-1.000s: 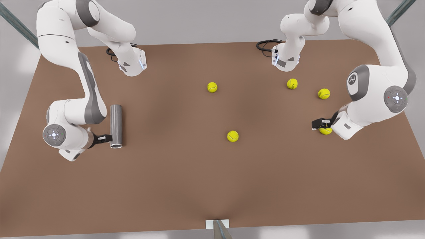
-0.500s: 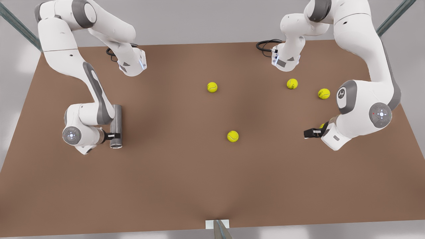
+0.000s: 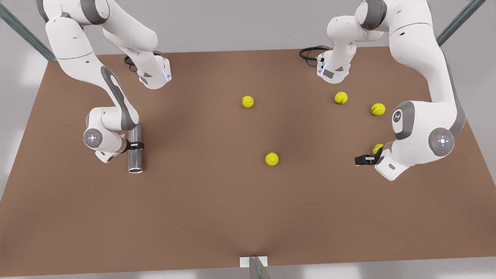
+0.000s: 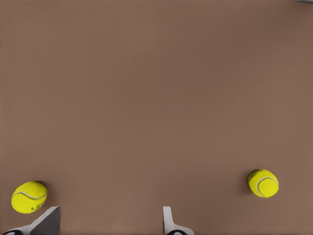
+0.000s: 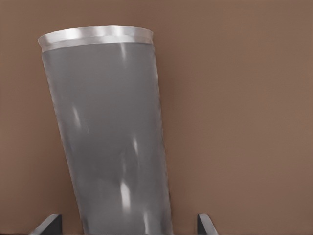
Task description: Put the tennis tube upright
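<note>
Right gripper [image 3: 136, 146] spread wide astride the lying tennis tube [image 3: 135, 149], left gripper [image 3: 360, 159] agape, empty, tennis balls [image 3: 271, 159] scattered beyond.

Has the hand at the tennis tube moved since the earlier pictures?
Yes. The right hand slid along the lying tennis tube, away from its lighter rim.

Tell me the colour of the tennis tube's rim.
Light silver, paler than the grey body of the tennis tube; the rim shows best in the right wrist view.
</note>
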